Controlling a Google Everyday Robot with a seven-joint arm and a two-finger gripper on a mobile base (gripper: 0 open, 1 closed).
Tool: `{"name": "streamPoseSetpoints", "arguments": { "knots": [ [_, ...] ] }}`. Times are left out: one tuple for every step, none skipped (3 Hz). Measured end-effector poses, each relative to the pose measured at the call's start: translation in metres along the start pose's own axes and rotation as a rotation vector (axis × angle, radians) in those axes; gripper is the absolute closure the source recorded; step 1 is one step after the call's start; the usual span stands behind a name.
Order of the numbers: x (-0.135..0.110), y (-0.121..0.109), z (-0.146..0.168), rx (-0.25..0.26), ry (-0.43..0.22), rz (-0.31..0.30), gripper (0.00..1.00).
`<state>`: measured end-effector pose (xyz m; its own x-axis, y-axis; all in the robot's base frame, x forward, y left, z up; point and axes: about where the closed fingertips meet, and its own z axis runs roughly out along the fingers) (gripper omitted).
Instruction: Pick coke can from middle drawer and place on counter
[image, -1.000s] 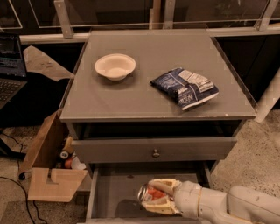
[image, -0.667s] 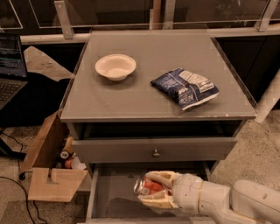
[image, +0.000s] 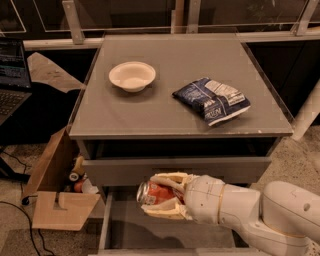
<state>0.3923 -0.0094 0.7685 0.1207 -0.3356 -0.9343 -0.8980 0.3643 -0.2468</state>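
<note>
My gripper (image: 161, 196) is shut on the coke can (image: 154, 193), a red-orange can with a silver end that lies sideways between the cream fingers (image: 167, 181). It hangs above the open middle drawer (image: 130, 231), in front of the closed grey drawer with a small knob (image: 120, 171). The white arm reaches in from the lower right. The grey counter (image: 165, 107) lies above and behind the can.
A white bowl (image: 132, 76) and a blue-and-white chip bag (image: 211, 100) sit on the counter. A cardboard box (image: 55, 190) with small items stands on the floor at the left. A laptop (image: 11, 75) is at the far left.
The gripper has lifted the can up out of the drawer and moved it left, now level with the front of the drawer above.
</note>
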Motion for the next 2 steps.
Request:
{"name": "streamPoseSetpoints", "arguments": {
  "knots": [
    [0.000,0.004,0.001,0.004,0.000,0.008,1.00],
    [-0.027,-0.009,-0.004,0.084,-0.082,0.008,1.00]
  ]
}}
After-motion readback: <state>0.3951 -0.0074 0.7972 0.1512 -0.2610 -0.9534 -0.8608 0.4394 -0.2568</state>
